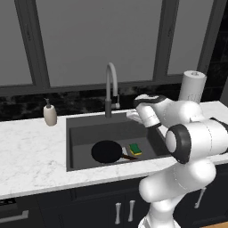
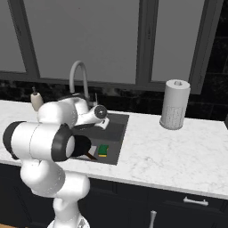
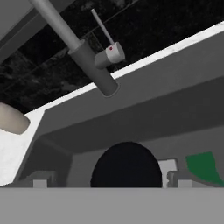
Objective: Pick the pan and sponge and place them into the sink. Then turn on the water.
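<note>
Pincer (image 3: 111, 183) wide, facing faucet lever (image 3: 103, 29)

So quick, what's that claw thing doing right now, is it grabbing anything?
Gripper: open and holding nothing. It hangs over the sink, pointed toward the faucet; the pan and sponge lie in the basin.

I'm looking along the hand into the sink (image 3: 144, 109), tilted. The pan (image 3: 126, 165) lies dark and round on its floor, and the green-topped sponge (image 3: 203, 167) sits just beside it. The faucet (image 3: 83, 54) stands on the sink's dark grey rim behind, its thin lever (image 3: 101, 27) sticking out. A beige soap dispenser (image 3: 12, 119) lies at the edge.
</note>
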